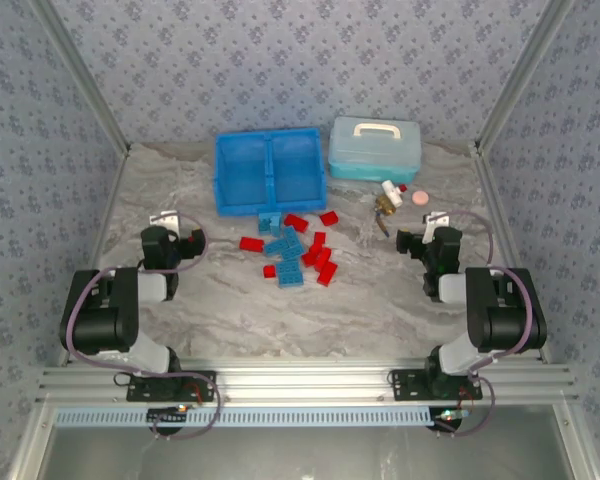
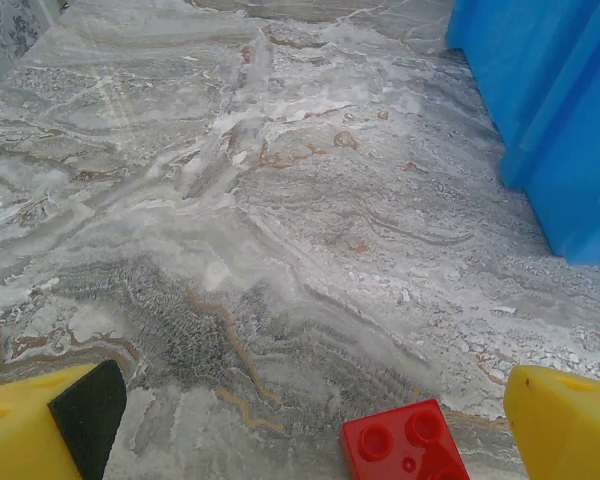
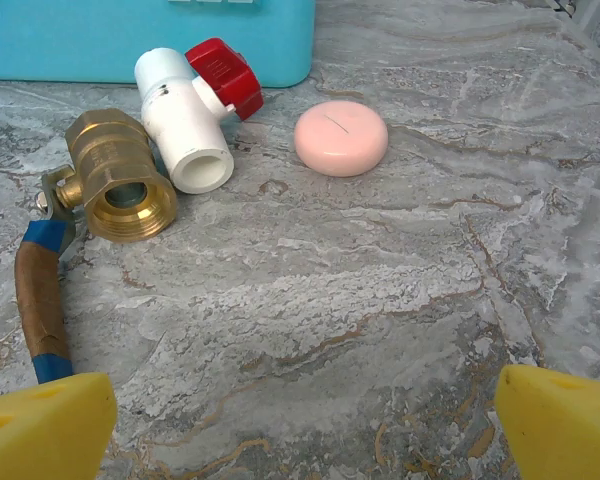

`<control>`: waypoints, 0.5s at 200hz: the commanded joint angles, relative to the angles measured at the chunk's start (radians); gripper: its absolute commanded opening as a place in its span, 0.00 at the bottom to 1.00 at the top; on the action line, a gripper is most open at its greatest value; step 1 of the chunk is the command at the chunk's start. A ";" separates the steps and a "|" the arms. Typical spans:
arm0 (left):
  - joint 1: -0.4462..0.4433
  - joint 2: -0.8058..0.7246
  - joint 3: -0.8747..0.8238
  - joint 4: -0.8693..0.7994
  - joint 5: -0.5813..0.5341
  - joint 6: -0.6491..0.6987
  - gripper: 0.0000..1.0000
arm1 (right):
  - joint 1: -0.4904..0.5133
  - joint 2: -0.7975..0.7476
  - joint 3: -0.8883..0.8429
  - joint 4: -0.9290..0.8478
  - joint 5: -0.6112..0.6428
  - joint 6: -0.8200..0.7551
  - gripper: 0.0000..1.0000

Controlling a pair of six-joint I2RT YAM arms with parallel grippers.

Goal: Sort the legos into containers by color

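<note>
At six o'clock of the bright blue two-compartment plastic tray [image 1: 269,168], small red and light-blue studded legos [image 1: 298,250] are lying loose; left gripper [image 1: 175,235] and right gripper [image 1: 427,236] are gaping fully, touching nothing.

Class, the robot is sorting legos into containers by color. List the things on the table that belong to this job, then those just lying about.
Part of the job:
red legos
light blue legos
two-compartment blue tray

Just lying about:
pale-blue lidded case
brass valve
white fitting with red knob
pink disc
</note>
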 commanded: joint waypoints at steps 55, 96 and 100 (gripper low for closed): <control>-0.005 -0.002 0.013 0.038 0.018 0.007 0.99 | -0.003 -0.011 0.017 0.013 -0.011 -0.012 1.00; -0.004 -0.003 0.014 0.037 0.019 0.009 0.99 | -0.006 -0.013 0.016 0.013 -0.016 -0.010 1.00; -0.006 -0.003 0.013 0.038 0.019 0.008 0.99 | -0.007 -0.014 0.014 0.014 -0.015 -0.012 1.00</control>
